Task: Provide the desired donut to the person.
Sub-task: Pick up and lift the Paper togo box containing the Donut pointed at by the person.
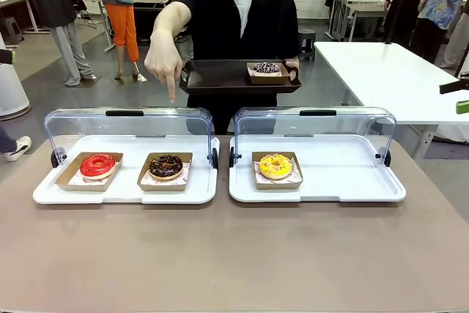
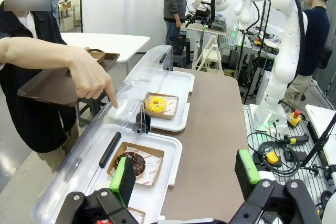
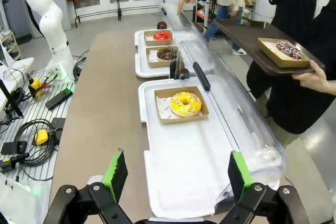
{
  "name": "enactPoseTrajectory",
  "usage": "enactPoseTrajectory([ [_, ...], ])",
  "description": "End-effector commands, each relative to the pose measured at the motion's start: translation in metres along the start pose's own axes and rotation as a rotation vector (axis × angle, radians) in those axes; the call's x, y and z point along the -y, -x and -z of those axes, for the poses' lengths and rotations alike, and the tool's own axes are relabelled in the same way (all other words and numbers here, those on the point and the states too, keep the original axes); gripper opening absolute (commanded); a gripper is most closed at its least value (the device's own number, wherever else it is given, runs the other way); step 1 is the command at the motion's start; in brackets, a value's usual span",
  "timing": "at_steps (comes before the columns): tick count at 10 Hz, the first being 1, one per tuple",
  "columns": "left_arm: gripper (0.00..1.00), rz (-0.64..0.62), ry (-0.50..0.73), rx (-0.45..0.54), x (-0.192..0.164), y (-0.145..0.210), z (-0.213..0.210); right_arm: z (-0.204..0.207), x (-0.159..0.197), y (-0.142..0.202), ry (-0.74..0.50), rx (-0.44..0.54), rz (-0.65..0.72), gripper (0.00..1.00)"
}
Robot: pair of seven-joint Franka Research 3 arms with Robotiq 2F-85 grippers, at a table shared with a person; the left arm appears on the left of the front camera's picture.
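The person (image 1: 238,20) stands at the far side and holds a dark tray (image 1: 212,78) carrying a boxed sprinkled donut (image 1: 267,70). Their other hand (image 1: 163,60) points a finger down over the left case's lid, above the chocolate donut (image 1: 166,166). A red donut (image 1: 97,166) lies beside it, and a yellow donut (image 1: 275,166) sits in the right case. My left gripper (image 2: 185,174) is open, high up out past the left case. My right gripper (image 3: 176,174) is open and holds nothing, short of the yellow donut (image 3: 184,103).
Each white case (image 1: 124,188) (image 1: 344,181) has its clear lid (image 1: 128,126) raised at the far side. Brown tabletop (image 1: 234,254) lies bare in front. A white table (image 1: 388,71) stands at the back right. Cables (image 3: 37,135) lie beside the table.
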State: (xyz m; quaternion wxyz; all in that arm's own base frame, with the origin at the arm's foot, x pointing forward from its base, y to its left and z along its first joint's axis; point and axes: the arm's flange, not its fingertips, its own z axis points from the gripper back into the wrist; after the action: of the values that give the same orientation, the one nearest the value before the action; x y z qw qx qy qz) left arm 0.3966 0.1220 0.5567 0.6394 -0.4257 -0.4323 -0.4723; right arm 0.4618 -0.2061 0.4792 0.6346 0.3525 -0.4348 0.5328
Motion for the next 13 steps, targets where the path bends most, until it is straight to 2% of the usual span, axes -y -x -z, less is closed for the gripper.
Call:
enactPoseTrajectory([
  [1, 1.0, 0.008, 0.003, 0.013, 0.001, -0.002, -0.001, 0.0, -0.001, -0.001, -0.004, 0.004, 0.0, 1.0],
  [2, 1.0, 0.0, 0.0, 0.0, 0.0, 0.0, 0.0, 0.0, -0.001, -0.001, -0.004, 0.004, 0.0, 1.0],
  [3, 1.0, 0.032, -0.011, -0.099, -0.001, -0.013, 0.007, 0.0, -0.001, -0.001, -0.004, 0.004, 0.0, 1.0],
  [7, 1.0, 0.204, 0.09, -0.54, 0.005, -0.081, 0.076, 0.0, -0.001, -0.001, -0.004, 0.004, 0.0, 1.0],
  [9, 1.0, 0.281, 0.101, -0.802, 0.005, -0.087, 0.122, 0.0, -0.001, -0.001, -0.004, 0.004, 0.0, 1.0],
  [11, 1.0, 0.362, 0.114, -1.059, 0.0, -0.055, 0.195, 0.0, -0.001, -0.001, -0.004, 0.004, 0.0, 1.0],
  [13, 1.0, 0.432, 0.151, -1.207, 0.001, -0.01, 0.256, 0.0, -0.001, -0.001, -0.004, 0.004, 0.0, 1.0],
])
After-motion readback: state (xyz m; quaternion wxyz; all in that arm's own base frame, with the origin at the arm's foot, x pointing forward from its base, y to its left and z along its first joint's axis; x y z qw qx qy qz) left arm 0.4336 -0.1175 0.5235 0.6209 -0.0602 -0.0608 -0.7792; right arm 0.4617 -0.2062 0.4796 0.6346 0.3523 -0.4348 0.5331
